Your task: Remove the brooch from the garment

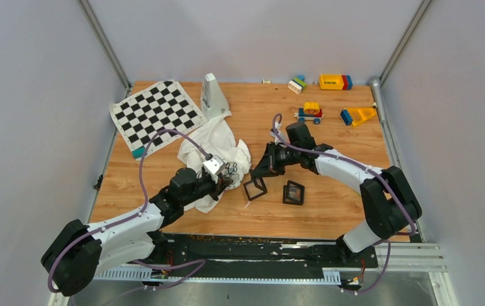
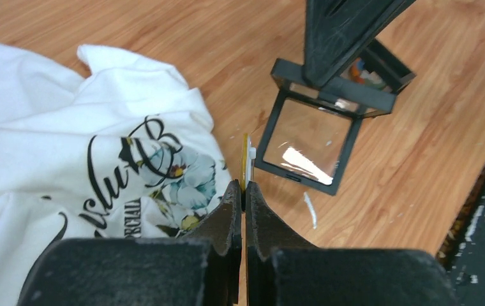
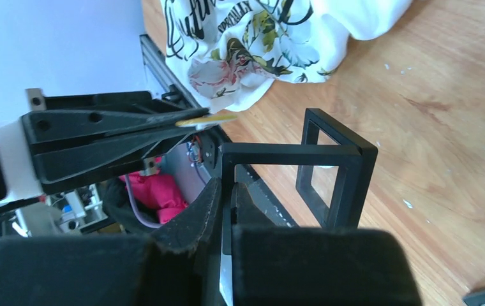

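Note:
A white garment [image 1: 211, 150] with a floral print lies crumpled at the table's middle left; it also shows in the left wrist view [image 2: 67, 159] and the right wrist view [image 3: 259, 38]. My left gripper [image 2: 244, 186] is shut on a thin yellow brooch [image 2: 246, 159], held edge-on just off the garment's edge; the brooch also shows in the right wrist view [image 3: 205, 118]. My right gripper [image 3: 226, 185] is shut on the raised lid of an open black display box [image 3: 316, 166], which hangs in the air right of the garment [image 1: 254, 187].
A second black display box [image 1: 293, 192] lies to the right of the open one. A checkerboard mat [image 1: 156, 113] and a white stand [image 1: 212, 95] are at the back left. Several toy blocks and a toy car [image 1: 309, 112] sit at the back right.

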You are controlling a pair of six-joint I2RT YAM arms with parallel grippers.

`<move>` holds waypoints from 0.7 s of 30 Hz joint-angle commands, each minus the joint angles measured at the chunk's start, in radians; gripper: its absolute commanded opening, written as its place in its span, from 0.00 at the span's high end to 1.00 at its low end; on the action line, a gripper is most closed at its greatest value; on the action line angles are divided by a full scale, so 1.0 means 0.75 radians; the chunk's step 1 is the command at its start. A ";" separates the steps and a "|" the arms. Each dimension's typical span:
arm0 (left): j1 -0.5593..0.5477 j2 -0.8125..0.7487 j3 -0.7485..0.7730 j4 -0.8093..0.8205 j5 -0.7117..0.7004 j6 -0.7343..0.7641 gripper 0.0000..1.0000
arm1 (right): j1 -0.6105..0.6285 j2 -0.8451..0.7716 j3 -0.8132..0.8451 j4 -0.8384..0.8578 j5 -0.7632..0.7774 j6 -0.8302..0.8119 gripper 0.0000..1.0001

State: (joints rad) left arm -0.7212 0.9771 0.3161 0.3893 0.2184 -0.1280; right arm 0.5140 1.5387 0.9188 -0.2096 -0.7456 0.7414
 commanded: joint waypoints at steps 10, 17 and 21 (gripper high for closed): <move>-0.020 0.019 0.006 0.151 -0.259 0.141 1.00 | -0.026 0.219 0.013 0.425 -0.303 0.065 1.00; -0.027 0.058 -0.063 0.264 -0.172 0.141 1.00 | -0.052 0.249 0.010 0.466 -0.342 0.024 1.00; -0.070 0.127 -0.038 0.289 -0.162 0.166 1.00 | -0.062 0.248 -0.001 0.459 -0.361 -0.001 1.00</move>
State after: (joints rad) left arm -0.7460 1.0374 0.2749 0.5301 0.0715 -0.0399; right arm 0.4767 1.7172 0.8951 0.0811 -0.9680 0.7826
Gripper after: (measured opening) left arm 0.008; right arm 0.041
